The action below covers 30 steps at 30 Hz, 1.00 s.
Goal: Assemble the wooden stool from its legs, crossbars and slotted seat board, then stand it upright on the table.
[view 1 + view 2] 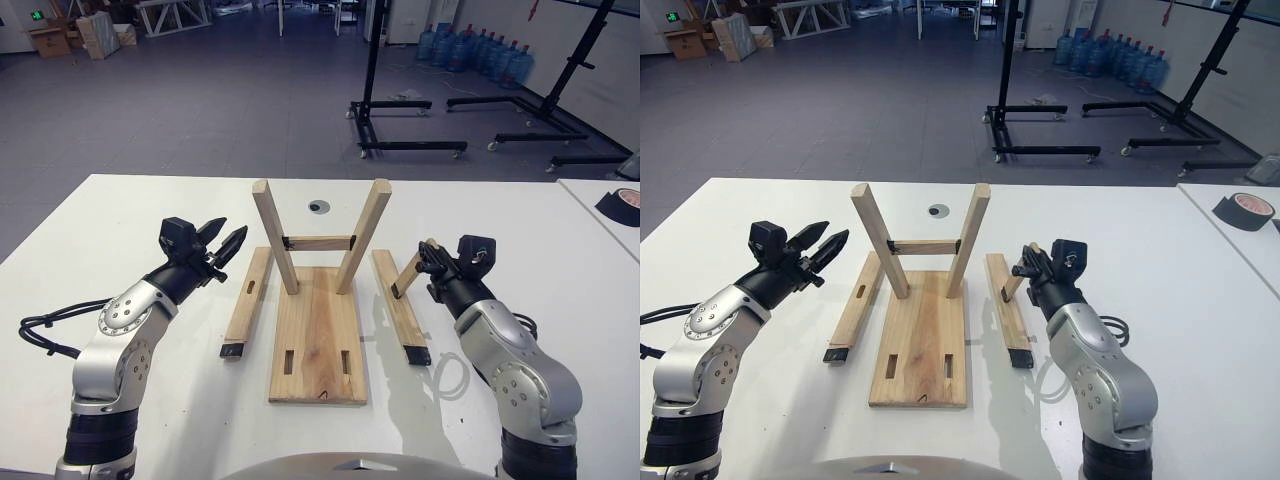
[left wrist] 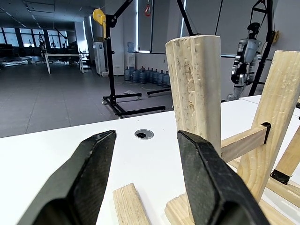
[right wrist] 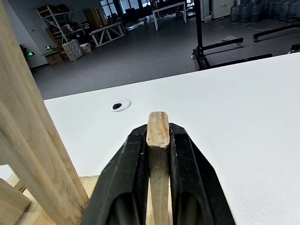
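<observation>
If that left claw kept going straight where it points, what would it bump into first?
The left claw would probably strike the nearer upright leg first, though depth is unclear.

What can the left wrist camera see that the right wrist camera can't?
Only the left wrist view: the left gripper, open, and two standing legs side by side. Only the right wrist view: the right gripper shut on a loose crossbar. Both: one of those legs, the white table, its round hole, and blue water bottles far behind.
</observation>
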### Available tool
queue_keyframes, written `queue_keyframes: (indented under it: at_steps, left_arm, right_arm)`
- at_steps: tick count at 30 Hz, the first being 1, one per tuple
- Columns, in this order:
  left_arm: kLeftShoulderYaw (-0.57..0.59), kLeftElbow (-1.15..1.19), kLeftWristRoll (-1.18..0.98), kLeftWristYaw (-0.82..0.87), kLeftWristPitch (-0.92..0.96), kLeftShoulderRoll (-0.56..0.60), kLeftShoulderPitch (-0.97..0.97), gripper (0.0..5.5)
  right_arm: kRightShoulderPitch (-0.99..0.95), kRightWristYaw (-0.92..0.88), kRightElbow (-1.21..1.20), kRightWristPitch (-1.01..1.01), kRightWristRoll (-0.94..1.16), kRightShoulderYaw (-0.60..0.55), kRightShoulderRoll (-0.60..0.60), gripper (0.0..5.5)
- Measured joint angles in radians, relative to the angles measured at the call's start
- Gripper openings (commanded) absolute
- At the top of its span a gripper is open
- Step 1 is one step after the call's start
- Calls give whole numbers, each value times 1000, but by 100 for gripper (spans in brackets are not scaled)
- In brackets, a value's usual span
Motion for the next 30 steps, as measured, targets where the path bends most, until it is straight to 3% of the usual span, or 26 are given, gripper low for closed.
queue_keyframes:
  at_steps: [30]
  left_arm:
    - [-49, 31, 67, -20, -42, 0, 13, 236]
  right_arm:
    - [87, 173, 124, -263, -262, 138, -37, 39]
